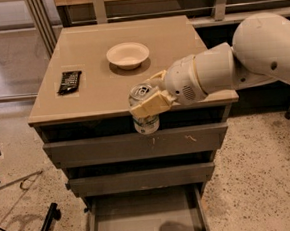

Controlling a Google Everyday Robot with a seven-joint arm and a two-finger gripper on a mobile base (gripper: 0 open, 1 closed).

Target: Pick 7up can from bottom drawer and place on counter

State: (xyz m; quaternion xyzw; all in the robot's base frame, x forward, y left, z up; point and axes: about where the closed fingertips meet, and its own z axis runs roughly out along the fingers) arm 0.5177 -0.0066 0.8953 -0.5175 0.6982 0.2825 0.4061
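Aluminium 7up can (146, 124) upright, clamped in tool (145, 98), at counter (97, 86) front edge

no legible text, claw (145, 103) holding can (147, 125) at counter (90, 56)

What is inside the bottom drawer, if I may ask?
Only bare grey floor shows in the bottom drawer; its rear is covered. The gripper holds the 7up can above, at the counter edge.

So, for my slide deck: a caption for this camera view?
Gripper holding the 7up can at the front edge of the counter, bottom drawer open below.
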